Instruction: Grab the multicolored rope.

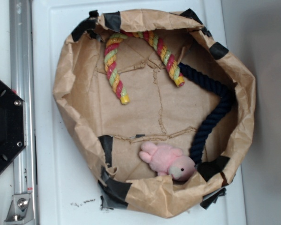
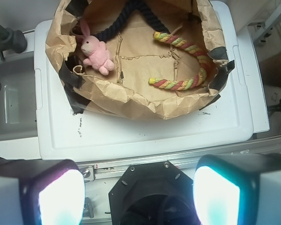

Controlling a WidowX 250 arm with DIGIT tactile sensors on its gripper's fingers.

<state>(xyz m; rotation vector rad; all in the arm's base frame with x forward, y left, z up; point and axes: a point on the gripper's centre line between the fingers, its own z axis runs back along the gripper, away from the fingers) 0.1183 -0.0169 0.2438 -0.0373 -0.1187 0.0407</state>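
The multicolored rope (image 1: 113,63) lies bent in an arch at the top left of the brown paper bag (image 1: 75,93); in the wrist view the multicolored rope (image 2: 196,70) curves along the right side of the bag's floor. Its strands are red, yellow and light green, with yellow ends. My gripper (image 2: 138,194) is open, its two glowing pads wide apart with nothing between them. It hangs high over the black robot base (image 2: 145,197), well short of the bag (image 2: 145,105). The gripper does not show in the exterior view.
A dark navy rope (image 1: 210,110) runs along the bag's right side. A pink plush bunny (image 1: 167,161) lies at the bag's lower edge. The bag sits on a white lid (image 1: 51,154). A metal rail (image 1: 21,70) and the black robot base (image 1: 4,126) are at the left.
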